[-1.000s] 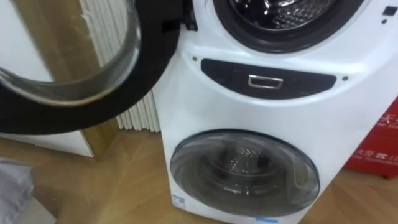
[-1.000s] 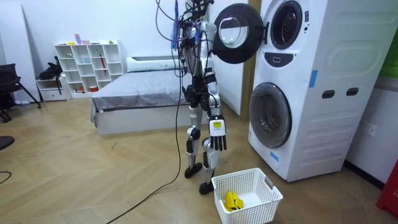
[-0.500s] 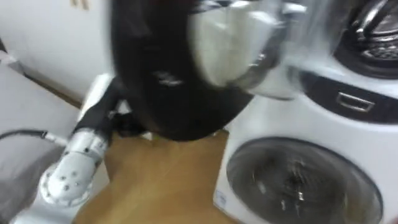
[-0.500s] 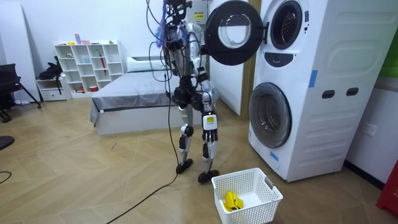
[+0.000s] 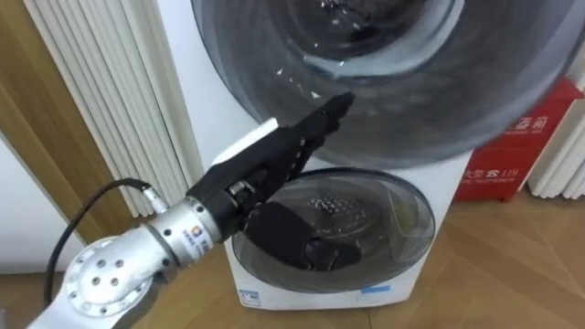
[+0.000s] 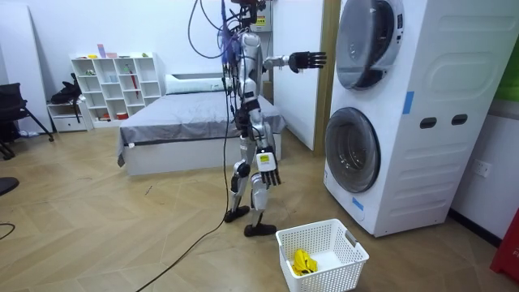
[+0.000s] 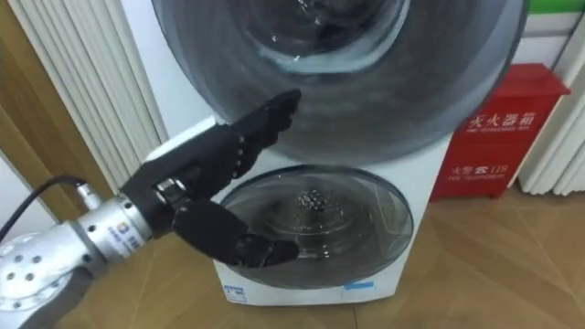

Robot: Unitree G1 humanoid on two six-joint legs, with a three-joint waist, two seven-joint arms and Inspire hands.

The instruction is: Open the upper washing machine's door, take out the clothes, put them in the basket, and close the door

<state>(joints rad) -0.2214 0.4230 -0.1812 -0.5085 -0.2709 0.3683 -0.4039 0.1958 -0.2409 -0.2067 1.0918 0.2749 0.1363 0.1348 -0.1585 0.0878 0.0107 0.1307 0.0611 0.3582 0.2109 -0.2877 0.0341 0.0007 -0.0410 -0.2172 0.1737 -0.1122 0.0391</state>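
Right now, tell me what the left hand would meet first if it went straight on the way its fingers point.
The left hand, fingers straight, would likely meet the upper washing machine's round door first, near its lower edge; the room view shows a gap between them.

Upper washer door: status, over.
Left hand open, fingers straight, at round dark-rimmed glass upper door; right hand hangs open by its side. Neither holds clothes. Door in the way.

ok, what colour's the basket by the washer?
White basket, yellow item inside; clearest in the room view.
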